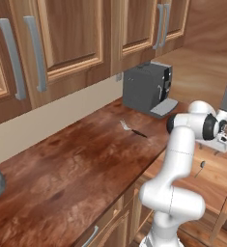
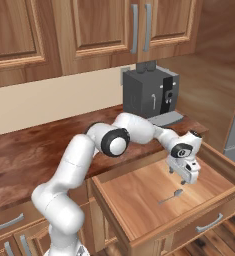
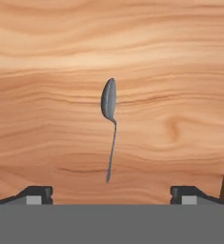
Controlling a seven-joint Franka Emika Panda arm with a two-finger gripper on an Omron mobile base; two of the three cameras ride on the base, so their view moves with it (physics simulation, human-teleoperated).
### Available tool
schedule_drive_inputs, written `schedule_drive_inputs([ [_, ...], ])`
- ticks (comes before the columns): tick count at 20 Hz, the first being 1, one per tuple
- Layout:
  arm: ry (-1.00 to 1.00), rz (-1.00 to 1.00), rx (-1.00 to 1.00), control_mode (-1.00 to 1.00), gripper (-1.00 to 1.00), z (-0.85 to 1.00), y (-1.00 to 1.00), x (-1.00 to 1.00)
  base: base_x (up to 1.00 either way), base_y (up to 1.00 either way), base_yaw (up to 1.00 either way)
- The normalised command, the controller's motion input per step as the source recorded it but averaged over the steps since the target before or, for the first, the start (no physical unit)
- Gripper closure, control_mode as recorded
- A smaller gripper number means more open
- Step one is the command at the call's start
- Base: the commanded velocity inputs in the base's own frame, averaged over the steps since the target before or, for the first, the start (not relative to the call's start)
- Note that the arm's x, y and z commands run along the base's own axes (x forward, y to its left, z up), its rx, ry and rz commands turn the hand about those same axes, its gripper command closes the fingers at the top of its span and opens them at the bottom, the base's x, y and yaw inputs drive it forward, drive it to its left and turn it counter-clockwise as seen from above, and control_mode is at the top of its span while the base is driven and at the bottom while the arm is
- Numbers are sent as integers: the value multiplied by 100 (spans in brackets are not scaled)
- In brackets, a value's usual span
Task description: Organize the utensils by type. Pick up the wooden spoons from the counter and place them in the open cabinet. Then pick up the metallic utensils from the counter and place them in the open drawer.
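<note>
Dark wooden counter (image 1: 76, 164) with a coffee machine (image 1: 146, 88), open drawer (image 2: 134, 200) below, metal spoon (image 3: 110, 125) lying flat on its bottom, gripper (image 2: 184, 176) above it, jaws spread wide, holding nothing

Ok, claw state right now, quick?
Claw: open, holding nothing; the metal spoon lies free on the open drawer bottom below it.

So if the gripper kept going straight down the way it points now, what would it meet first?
Likely the metal spoon lying on the open drawer's floor, between the open gripper's fingertips; if slightly off, the bare wood floor itself.
</note>
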Motion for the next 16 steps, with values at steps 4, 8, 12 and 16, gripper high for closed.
schedule_drive_inputs([
  [4,-4,45,0,-100,-100,58,32,-10,0,0,0],
  [8,-4,49,0,-100,-100,57,35,0,0,0,0],
  [12,0,52,0,-100,-100,51,51,0,0,0,0],
  [16,0,53,0,-100,-100,38,53,0,0,0,0],
])
